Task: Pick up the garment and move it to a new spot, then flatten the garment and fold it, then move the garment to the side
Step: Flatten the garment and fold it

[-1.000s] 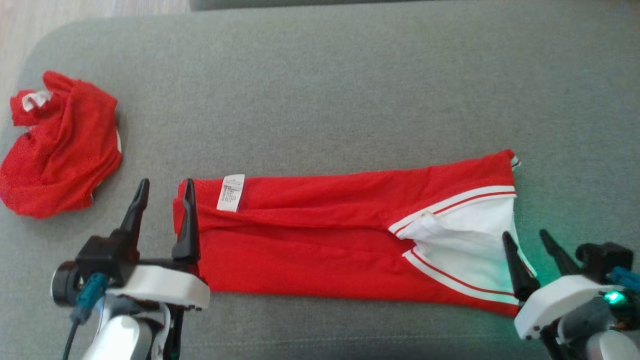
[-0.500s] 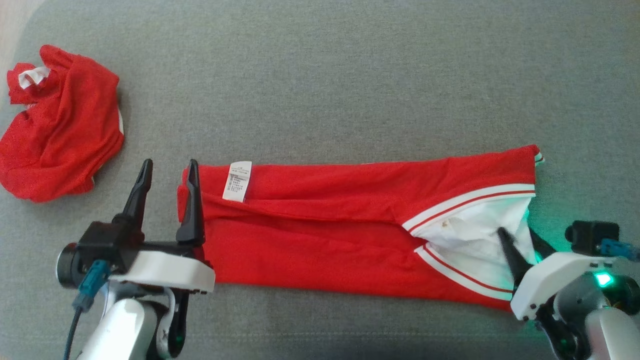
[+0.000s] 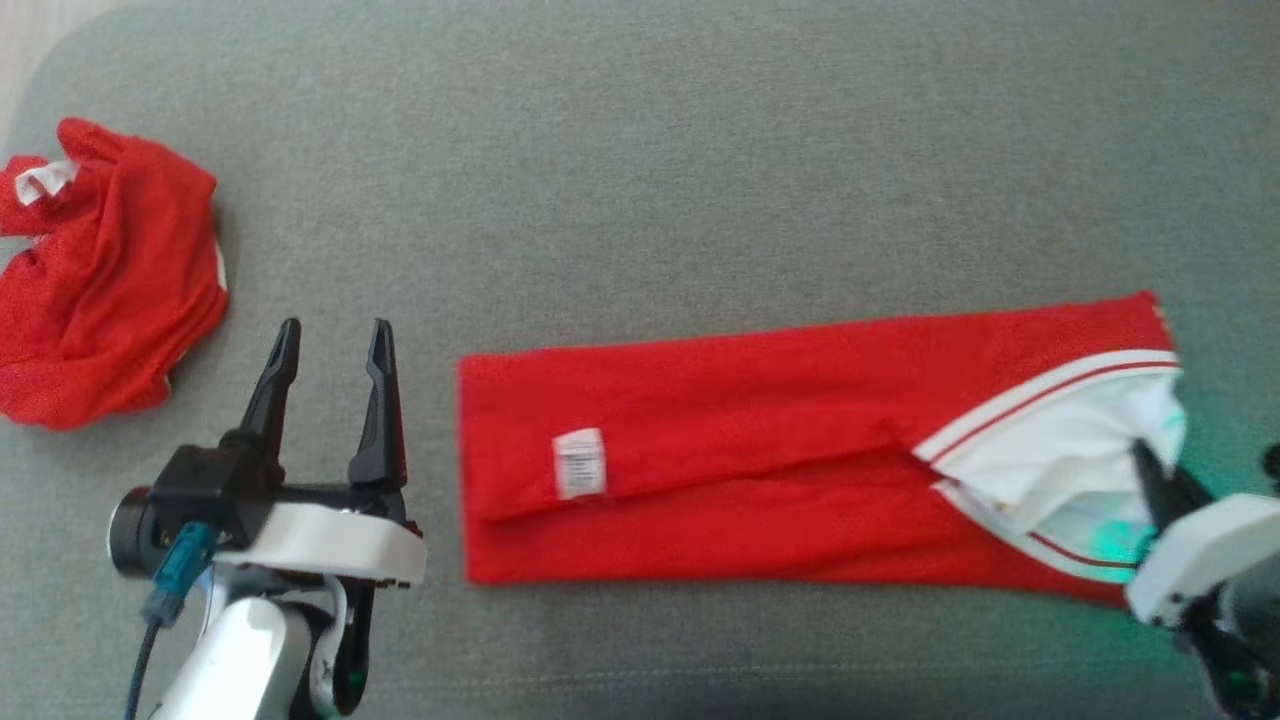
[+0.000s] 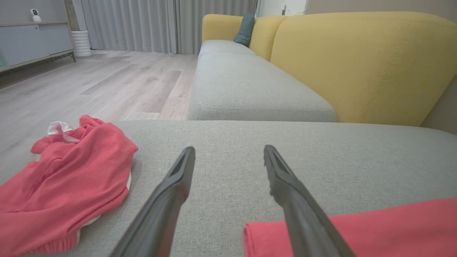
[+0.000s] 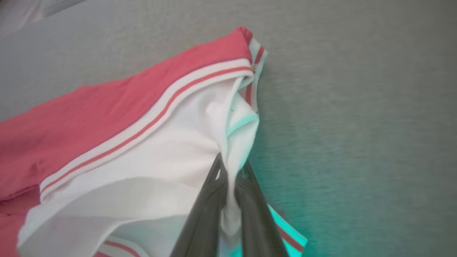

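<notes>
The garment (image 3: 760,450) is red with a white, red-striped collar end and lies folded into a long strip across the grey cushion. My right gripper (image 3: 1148,462) is shut on the white fabric at the garment's right end (image 5: 228,157); the cloth bunches between its two dark fingers. My left gripper (image 3: 330,335) hovers open just left of the garment's left edge, touching nothing. In the left wrist view that gripper (image 4: 228,151) points over bare cushion, with the garment's corner (image 4: 357,232) low at the right.
A second red garment (image 3: 100,290) lies crumpled at the cushion's left end (image 4: 60,182). A yellow sofa back (image 4: 357,64) and another grey seat (image 4: 246,89) stand beyond. Wooden floor (image 4: 89,89) lies to the left. Bare cushion (image 3: 700,180) stretches behind the garment.
My right gripper closed on the white collar end and drew the garment rightward; its left edge now sits clear of my left gripper. The left gripper stayed open.
</notes>
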Available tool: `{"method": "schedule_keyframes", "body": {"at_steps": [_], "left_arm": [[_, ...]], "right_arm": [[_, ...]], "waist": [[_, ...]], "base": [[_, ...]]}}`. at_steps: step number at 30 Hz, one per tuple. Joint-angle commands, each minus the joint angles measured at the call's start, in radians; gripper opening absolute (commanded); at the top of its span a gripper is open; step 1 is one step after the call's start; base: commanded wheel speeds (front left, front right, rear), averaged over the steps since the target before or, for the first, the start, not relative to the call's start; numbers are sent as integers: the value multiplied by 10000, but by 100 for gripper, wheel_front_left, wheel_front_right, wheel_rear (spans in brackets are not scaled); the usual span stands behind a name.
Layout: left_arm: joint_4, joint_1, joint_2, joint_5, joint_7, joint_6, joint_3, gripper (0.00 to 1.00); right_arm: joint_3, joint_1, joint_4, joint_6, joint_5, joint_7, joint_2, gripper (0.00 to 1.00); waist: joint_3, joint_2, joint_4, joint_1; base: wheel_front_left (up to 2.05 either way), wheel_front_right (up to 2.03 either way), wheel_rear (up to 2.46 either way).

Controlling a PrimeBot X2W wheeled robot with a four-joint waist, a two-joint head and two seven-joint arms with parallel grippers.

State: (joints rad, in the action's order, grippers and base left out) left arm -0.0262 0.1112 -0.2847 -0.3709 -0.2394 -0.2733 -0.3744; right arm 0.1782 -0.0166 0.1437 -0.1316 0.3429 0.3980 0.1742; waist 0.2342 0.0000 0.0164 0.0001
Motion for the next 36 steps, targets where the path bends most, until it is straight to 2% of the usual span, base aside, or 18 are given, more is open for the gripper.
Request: {"method": "schedule_keyframes", "body": {"at_steps": [1,5,10,15,20,23,24,26,36], "left_arm": [[-273,329,-187,79,-110,-65,413,100],[-252,301,-208,48,-118,-74,432,100],[-248,203,-192,20,-110,-117,401,100],[-274,81,-180,-15,-44,-160,333,100],[-300,-41,-170,-58,7,-192,269,100],[-317,-74,-172,-74,45,-183,211,100],[-273,-62,-179,-102,44,-139,183,100],[-234,-52,-162,-120,47,-115,140,100],[19,55,18,-206,22,4,-76,100]], "right_arm": [[21,90,-419,9,-48,36,320,0],[189,179,-789,9,-144,266,415,0],[-396,41,-1942,9,-583,528,555,0],[-1844,-359,-3386,9,-914,1041,674,0],[-3700,-902,-3896,9,-692,1287,121,0],[-4764,-1209,-3491,9,-345,1160,-502,0],[-5459,-1397,-3005,9,-71,980,-830,0],[-6079,-1573,-2448,9,214,692,-1058,0],[-8093,-2460,-120,9,1623,-947,-1235,0]], "waist": [[-30,0,-53,-1],[-144,0,-183,-1],[-425,0,-318,-1],[-754,0,-357,-1],[-1013,0,-274,-1],[-1098,0,-154,-1],[-1123,0,-52,-1],[-1133,0,68,-1],[-1049,0,606,-1]], "base": [[0,0,0],[0,0,0],[0,0,0],[0,0,0],[0,0,0],[0,0,0],[0,0,0],[0,0,0],[0,0,0]]}}
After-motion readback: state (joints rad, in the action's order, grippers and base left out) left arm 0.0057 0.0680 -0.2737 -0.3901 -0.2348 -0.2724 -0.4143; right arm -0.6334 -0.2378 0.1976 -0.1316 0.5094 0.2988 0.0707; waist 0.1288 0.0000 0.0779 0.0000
